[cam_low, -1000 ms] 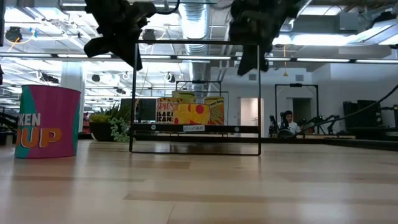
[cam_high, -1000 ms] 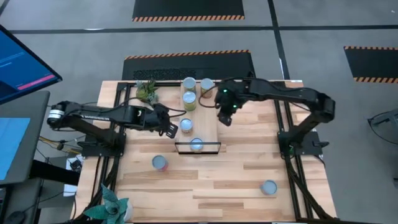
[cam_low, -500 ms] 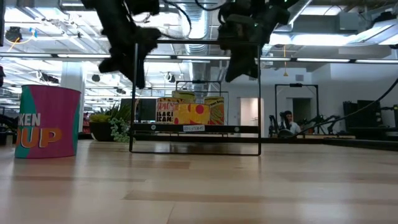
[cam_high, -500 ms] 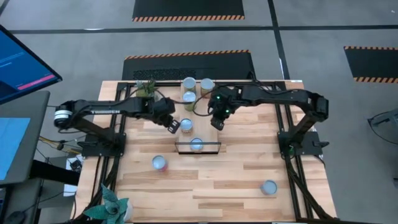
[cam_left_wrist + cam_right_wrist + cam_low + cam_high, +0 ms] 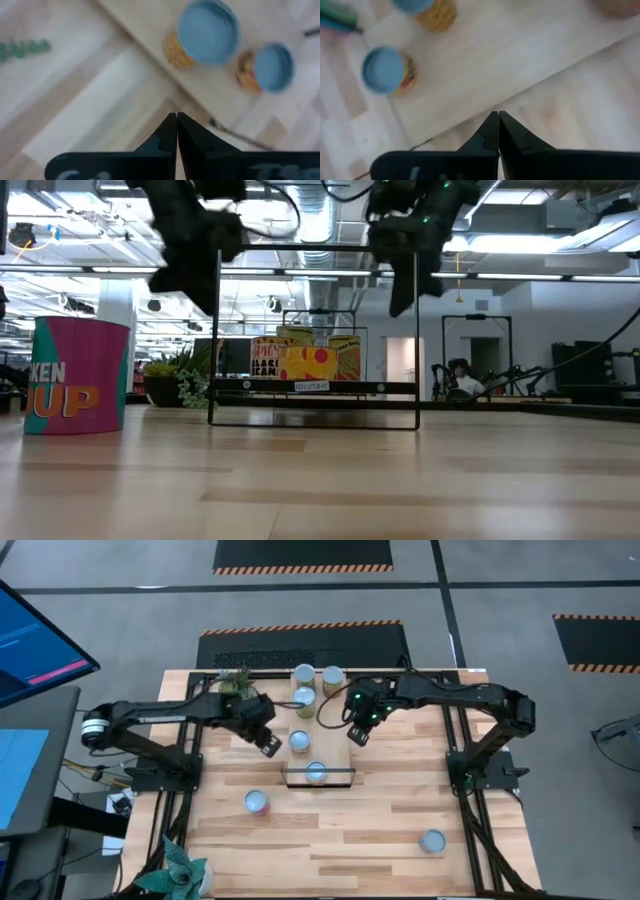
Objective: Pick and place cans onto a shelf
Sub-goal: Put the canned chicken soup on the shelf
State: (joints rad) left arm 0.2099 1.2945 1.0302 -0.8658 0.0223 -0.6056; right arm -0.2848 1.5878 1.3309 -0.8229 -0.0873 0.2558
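hovering over the long light-wood shelf board (image 5: 322,730) with its black frame end, i had both grippers pinched closed and holding nothing.

my left gripper (image 5: 270,746) hung just beside the shelf's left edge, near a silver-topped yellow-labelled can (image 5: 299,741) on the board; my right gripper (image 5: 357,734) hung at the shelf's right edge. another can (image 5: 316,772) sat at the frame end, three cans (image 5: 304,697) stood at the far end, and two lay off the shelf: a pink-sided can (image 5: 257,802) and one (image 5: 432,841) well apart.

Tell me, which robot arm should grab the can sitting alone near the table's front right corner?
Probably the right. The right gripper hovers on that half of the table; the left gripper is farther from that can. Both are shut and empty.
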